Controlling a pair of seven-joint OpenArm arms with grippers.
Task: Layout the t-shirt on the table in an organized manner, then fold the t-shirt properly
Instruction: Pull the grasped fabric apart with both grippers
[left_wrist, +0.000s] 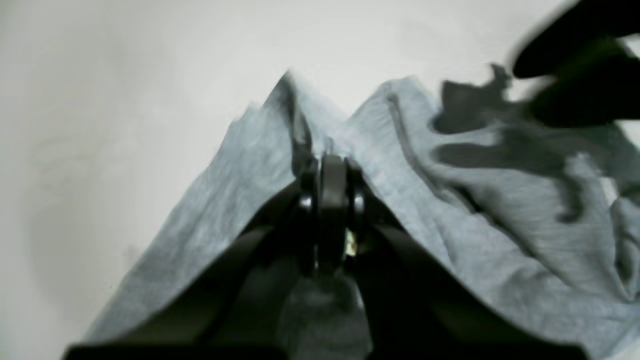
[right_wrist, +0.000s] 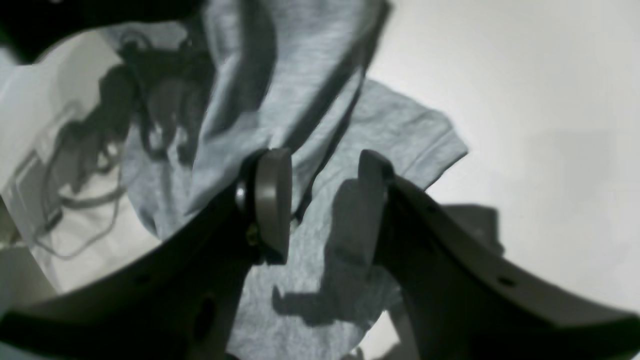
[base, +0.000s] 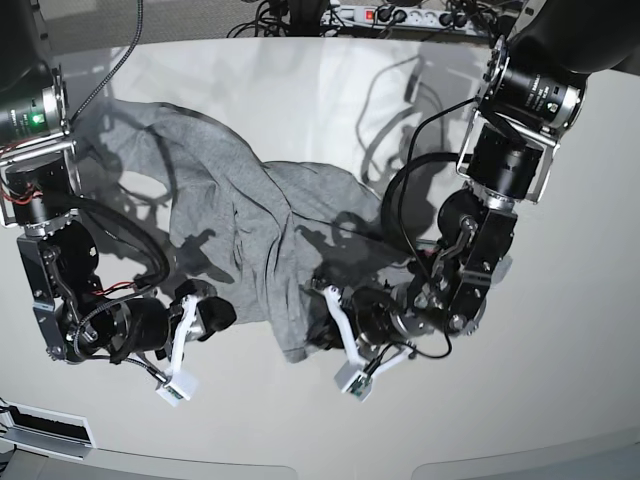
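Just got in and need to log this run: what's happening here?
A two-armed robot is working on a grey t-shirt that lies crumpled on the white table, not yet laid out flat. The left gripper is shut on a fold of the shirt's edge. The right gripper is open above a sleeve, gripping nothing.

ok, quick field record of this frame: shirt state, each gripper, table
t-shirt: grey, crumpled, not laid flat, spread across the middle of the table
left gripper: shut on a fold of the t-shirt, pinching it into a raised ridge
right gripper: open, jaws apart above the cloth, gripping nothing
sleeve: lying flat on the table beside the right gripper
table: glossy off-white, bare toward the near edge
fold status: not started
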